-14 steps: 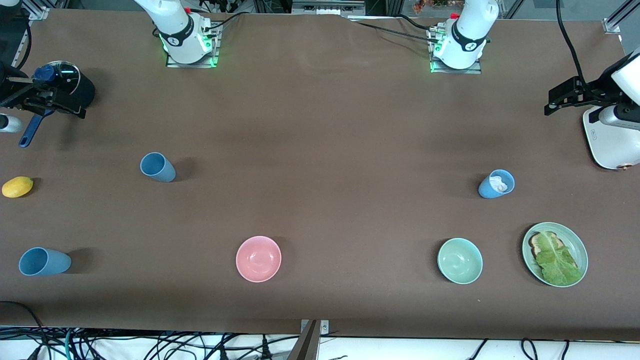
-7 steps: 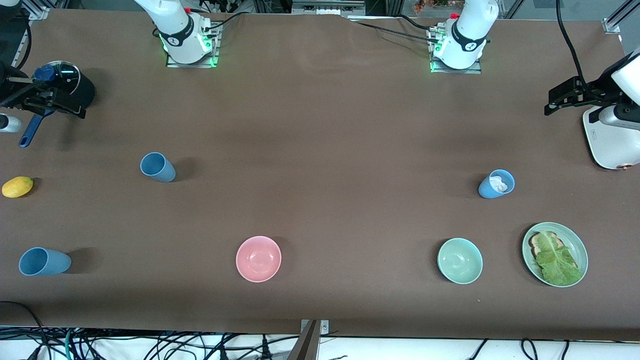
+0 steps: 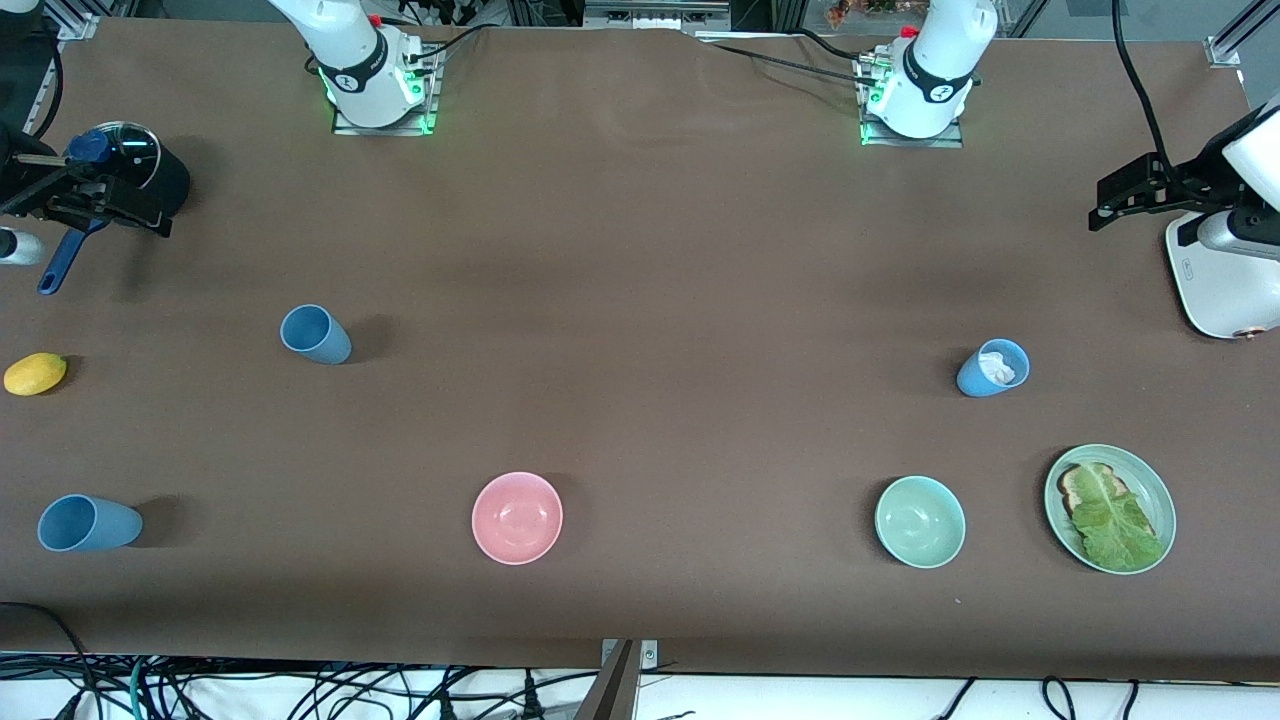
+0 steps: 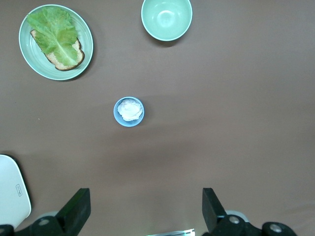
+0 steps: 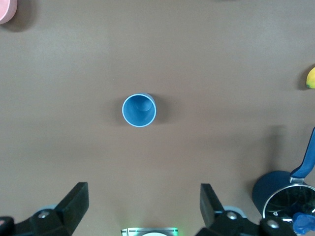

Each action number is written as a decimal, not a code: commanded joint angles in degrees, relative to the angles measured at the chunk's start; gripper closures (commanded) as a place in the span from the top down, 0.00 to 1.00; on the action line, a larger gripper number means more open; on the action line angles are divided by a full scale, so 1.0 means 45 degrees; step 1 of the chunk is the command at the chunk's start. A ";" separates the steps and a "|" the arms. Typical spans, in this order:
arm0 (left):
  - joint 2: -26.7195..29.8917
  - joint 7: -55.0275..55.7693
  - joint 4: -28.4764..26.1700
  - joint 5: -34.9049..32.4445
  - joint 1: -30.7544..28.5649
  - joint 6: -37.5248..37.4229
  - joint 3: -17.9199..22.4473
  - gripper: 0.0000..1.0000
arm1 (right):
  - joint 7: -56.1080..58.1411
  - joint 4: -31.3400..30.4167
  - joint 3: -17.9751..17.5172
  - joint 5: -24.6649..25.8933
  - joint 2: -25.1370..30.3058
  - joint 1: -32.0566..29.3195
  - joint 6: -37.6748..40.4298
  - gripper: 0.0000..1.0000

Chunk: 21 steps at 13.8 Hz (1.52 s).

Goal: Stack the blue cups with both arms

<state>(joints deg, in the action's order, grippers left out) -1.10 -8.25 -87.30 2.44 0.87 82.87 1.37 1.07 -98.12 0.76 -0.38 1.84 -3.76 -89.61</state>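
Three blue cups stand apart on the brown table. One empty cup (image 3: 315, 334) (image 5: 139, 110) is toward the right arm's end. A second cup (image 3: 88, 523) is nearer the front camera at that same end. A third cup (image 3: 993, 368) (image 4: 129, 111), toward the left arm's end, holds something white. My left gripper (image 4: 145, 196) is open and empty, high over the table near its base. My right gripper (image 5: 143, 189) is open and empty, high over the table near its base. Both grippers show in the front view.
A pink bowl (image 3: 517, 517) and a pale green bowl (image 3: 920, 521) sit near the front edge. A green plate with bread and lettuce (image 3: 1110, 508) is beside the green bowl. A lemon (image 3: 35, 373), a dark pot (image 3: 140, 170) and a white appliance (image 3: 1225, 280) stand at the table's ends.
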 commanded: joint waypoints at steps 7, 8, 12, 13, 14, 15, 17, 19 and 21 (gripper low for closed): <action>0.0049 -0.0315 -0.0150 -0.0231 0.0158 0.0004 0.0339 1.00 | 0.0017 0.0223 -0.0071 0.0007 -0.0076 -0.0141 0.0227 1.00; 0.0049 -0.0296 -0.0189 -0.0231 0.0158 0.0004 0.0340 1.00 | 0.0017 0.0223 -0.0071 0.0007 -0.0076 -0.0141 0.0207 1.00; -0.0223 -0.0780 -0.0247 -0.0231 0.0158 0.0082 0.0904 1.00 | 0.0017 0.0223 -0.0071 0.0007 -0.0135 -0.0141 0.0227 1.00; -0.0398 -0.1287 -0.0248 -0.0231 0.0158 0.0198 0.1061 1.00 | 0.0017 0.0223 -0.0071 0.0007 -0.0135 -0.0141 0.0227 1.00; -0.0535 -0.1582 -0.0267 -0.0231 0.0158 0.0431 0.1256 1.00 | 0.0017 0.0223 -0.0071 0.0007 -0.0135 -0.0141 0.0227 1.00; -0.0672 -0.1739 -0.0345 -0.0231 0.0158 0.0511 0.1335 1.00 | 0.0017 0.0223 -0.0071 0.0007 -0.0135 -0.0141 0.0227 1.00; -0.0771 -0.1741 -0.0811 -0.0231 0.0139 0.1054 0.1355 1.00 | 0.0017 0.0223 -0.0071 0.0007 -0.0135 -0.0141 0.0227 1.00; -0.0771 -0.1741 -0.1669 -0.0231 0.0139 0.2011 0.1375 1.00 | 0.0017 0.0223 -0.0071 0.0007 -0.0135 -0.0141 0.0227 1.00; -0.0752 -0.1780 -0.2509 -0.0211 0.0139 0.3006 0.1628 1.00 | 0.0017 0.0223 -0.0071 0.0007 -0.0154 -0.0141 0.0227 1.00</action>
<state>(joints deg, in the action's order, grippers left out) -5.74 -14.95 -94.25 2.43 0.91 92.43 7.42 1.07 -98.12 0.77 -0.38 1.44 -3.78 -89.58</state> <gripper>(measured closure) 0.000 0.000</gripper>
